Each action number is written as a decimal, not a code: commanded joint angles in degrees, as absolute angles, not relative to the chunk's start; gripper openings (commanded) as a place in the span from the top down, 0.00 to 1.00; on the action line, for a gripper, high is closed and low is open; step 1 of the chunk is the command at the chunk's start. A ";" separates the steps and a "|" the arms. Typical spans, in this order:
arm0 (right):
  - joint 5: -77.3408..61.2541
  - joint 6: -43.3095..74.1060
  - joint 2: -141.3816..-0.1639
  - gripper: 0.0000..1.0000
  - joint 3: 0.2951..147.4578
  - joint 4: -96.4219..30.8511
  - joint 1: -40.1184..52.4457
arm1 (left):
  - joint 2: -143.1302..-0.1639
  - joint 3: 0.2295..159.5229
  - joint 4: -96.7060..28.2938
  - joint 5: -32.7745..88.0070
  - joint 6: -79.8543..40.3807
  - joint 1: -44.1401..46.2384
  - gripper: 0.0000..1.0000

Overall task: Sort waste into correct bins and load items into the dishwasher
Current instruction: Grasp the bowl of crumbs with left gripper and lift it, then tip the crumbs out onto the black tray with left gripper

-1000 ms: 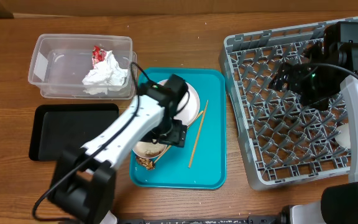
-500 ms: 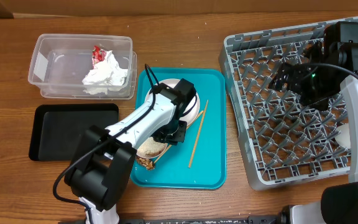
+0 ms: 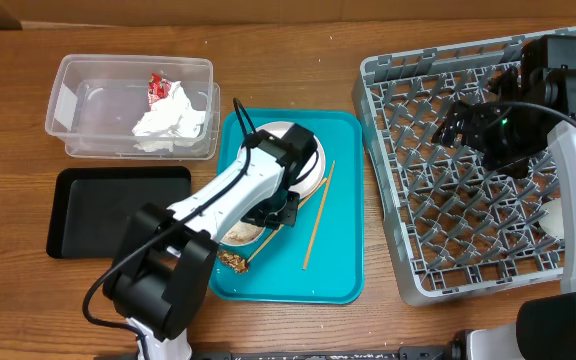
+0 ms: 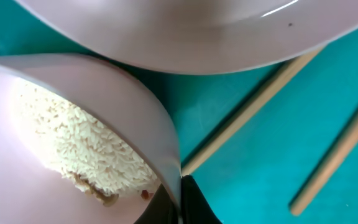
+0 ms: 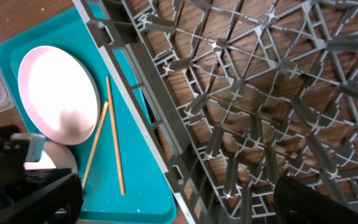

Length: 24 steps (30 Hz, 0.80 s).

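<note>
The left gripper (image 4: 179,208) is pinching the rim of the round pale grey-white bowl (image 4: 55,87), with one finger inside and one outside. Loose white rice (image 4: 73,146) is lying in the bowl just past the inner finger. Two thin wooden chopsticks (image 4: 253,112) are resting on the teal serving tray (image 4: 260,180) on the outer finger's side. The right gripper (image 5: 179,205) is hovering, spread wide and empty, directly above the large square grey plastic dish rack (image 5: 241,93).

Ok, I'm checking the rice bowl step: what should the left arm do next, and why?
Probably keep the left gripper clamped on the bowl rim and lift slightly: the wrist view shows the rim between its jaws, rice inside, and the teal tray underneath.
</note>
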<state>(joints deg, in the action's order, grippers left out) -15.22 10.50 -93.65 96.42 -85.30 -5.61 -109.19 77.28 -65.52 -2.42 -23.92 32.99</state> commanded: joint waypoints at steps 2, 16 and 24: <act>-15.66 10.24 -93.65 0.00 96.71 -85.21 -5.74 | -101.10 81.17 -67.29 -4.89 -24.88 31.00 0.96; -15.44 10.00 -93.65 0.00 96.71 -85.23 -5.74 | -93.12 80.23 -66.98 30.04 -1.23 -0.21 0.96; -15.44 9.98 -93.65 0.00 96.71 -85.21 -5.74 | -96.60 74.96 -66.78 53.45 12.53 -20.38 0.96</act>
